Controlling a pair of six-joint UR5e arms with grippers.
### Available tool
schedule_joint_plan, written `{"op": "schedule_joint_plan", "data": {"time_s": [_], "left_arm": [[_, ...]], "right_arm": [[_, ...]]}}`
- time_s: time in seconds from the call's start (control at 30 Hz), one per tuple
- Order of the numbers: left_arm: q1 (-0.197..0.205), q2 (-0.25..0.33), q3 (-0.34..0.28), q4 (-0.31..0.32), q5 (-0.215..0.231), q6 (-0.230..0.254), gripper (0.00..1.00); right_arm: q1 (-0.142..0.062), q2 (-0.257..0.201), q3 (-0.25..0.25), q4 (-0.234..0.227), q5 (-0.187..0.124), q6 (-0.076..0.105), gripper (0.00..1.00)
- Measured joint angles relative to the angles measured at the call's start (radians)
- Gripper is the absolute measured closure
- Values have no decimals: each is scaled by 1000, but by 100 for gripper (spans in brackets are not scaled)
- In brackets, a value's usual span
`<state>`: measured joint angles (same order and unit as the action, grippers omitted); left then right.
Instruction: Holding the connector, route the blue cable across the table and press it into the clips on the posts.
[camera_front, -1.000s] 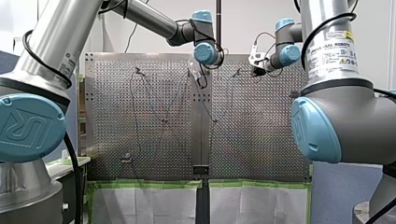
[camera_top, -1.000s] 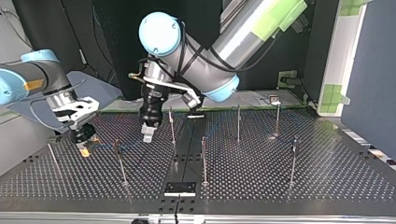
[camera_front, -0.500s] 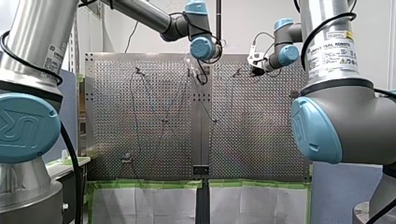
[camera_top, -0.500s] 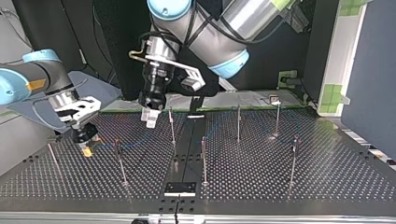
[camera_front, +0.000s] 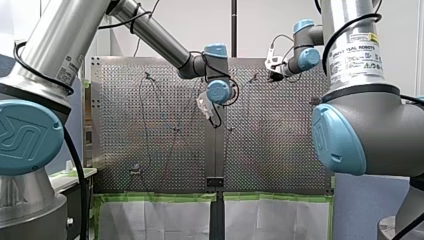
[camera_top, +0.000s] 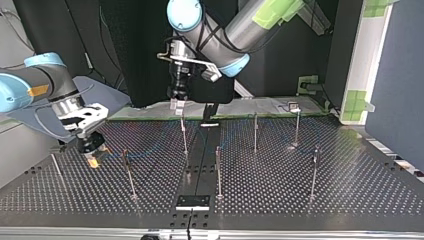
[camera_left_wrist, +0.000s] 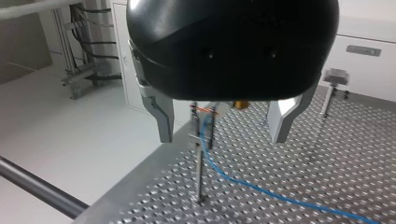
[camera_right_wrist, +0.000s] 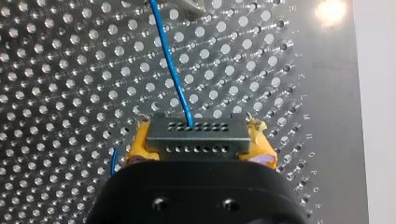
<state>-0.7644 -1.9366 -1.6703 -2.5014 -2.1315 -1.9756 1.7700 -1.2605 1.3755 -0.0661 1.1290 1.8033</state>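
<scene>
Left tool: my left tool (camera_left_wrist: 219, 125) is spread apart, with nothing between its metal fingers (camera_left_wrist: 161, 116). In the top view it hangs high above the table's far side, near the middle, close over the tip of one post.
Right tool: my right tool (camera_right_wrist: 198, 142) is clamped on the connector (camera_right_wrist: 196, 128), a yellow pad (camera_right_wrist: 140, 145) pressed against each end. In the top view it sits low over the table at the view's left.
Connector: a grey block with two rows of small holes, held level just above the perforated table (camera_right_wrist: 70, 70).
Blue cable: the blue cable (camera_right_wrist: 170, 70) leaves the connector's upper row of holes and runs straight away from my right tool over the table. In the left wrist view a stretch drops from the top of a post and trails off along the table.
Post ahead of left tool: a thin metal post (camera_left_wrist: 200, 175) stands upright near the table's edge, below the left tool and between its fingers. The cable meets the clip (camera_left_wrist: 201, 136) at its top, but it is too blurred to tell whether it is seated.
Other posts: in the top view several posts (camera_top: 218, 172) stand upright and well apart across the table.
Arms: my two tools are well apart.
</scene>
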Motion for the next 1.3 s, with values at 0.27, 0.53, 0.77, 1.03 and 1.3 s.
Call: {"op": "schedule_joint_plan", "data": {"time_s": [0.27, 0.53, 0.77, 1.03, 1.3], "left_arm": [[0, -7, -84, 84, 0, 14, 0], [0, -7, -169, 169, -1, 15, 0], [0, -7, -235, 235, 0, 14, 0], [1, -7, -313, 313, -1, 15, 0], [2, -7, -393, 393, -2, 16, 0]], "right_arm": [[-6, -1, 0, 0, 1, -1, 100], [-7, -1, 0, 1, 3, -1, 100], [-8, -1, 0, 2, 12, -1, 100], [-8, -1, 0, 5, 30, -2, 100], [-10, -1, 0, 7, 37, -2, 100]]}}
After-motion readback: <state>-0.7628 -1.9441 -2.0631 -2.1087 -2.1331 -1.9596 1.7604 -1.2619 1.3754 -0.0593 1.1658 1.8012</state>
